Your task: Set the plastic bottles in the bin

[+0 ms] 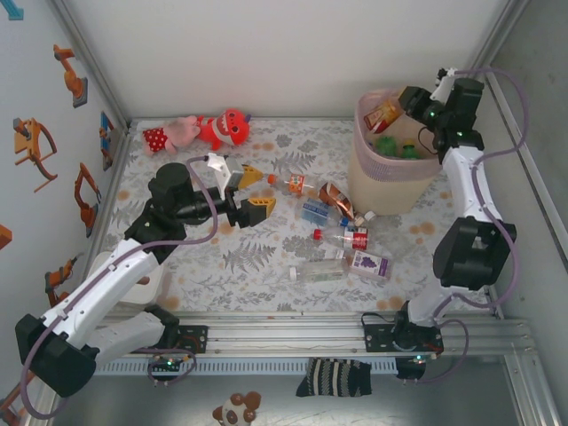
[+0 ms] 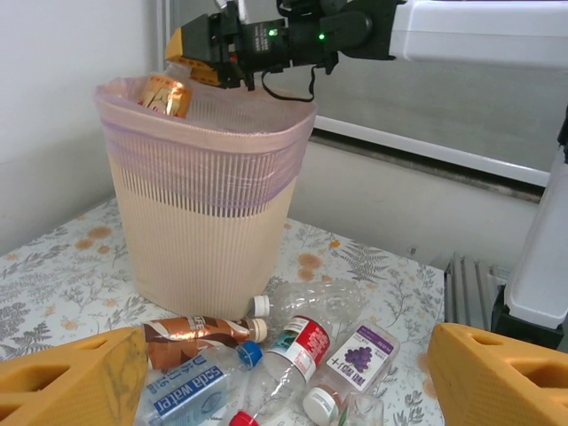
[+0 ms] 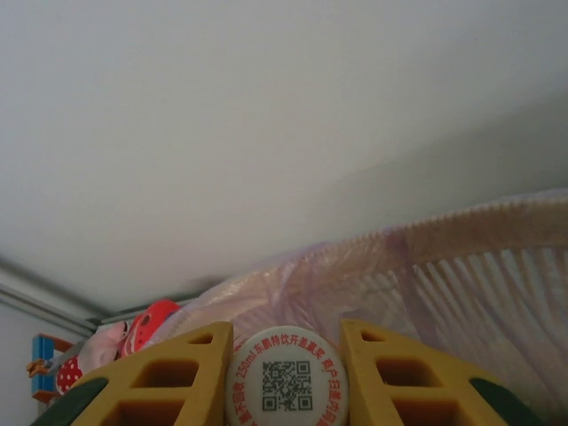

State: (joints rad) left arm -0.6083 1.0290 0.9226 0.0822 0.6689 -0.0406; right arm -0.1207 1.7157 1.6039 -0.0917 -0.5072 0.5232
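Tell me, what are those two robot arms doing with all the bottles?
They are tidying plastic bottles into the pink and cream bin. The right gripper is shut on a bottle with an orange label and holds it just over the bin's rim. A green bottle already lies inside. The left gripper is open and empty, facing the ones lying on the table beside the bin.

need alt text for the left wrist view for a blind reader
The right gripper holds an orange-labelled bottle at the mouth of the tall pink-and-cream bin. Several plastic bottles lie on the floral table at its foot, framed by the yellow fingers of the open left gripper.
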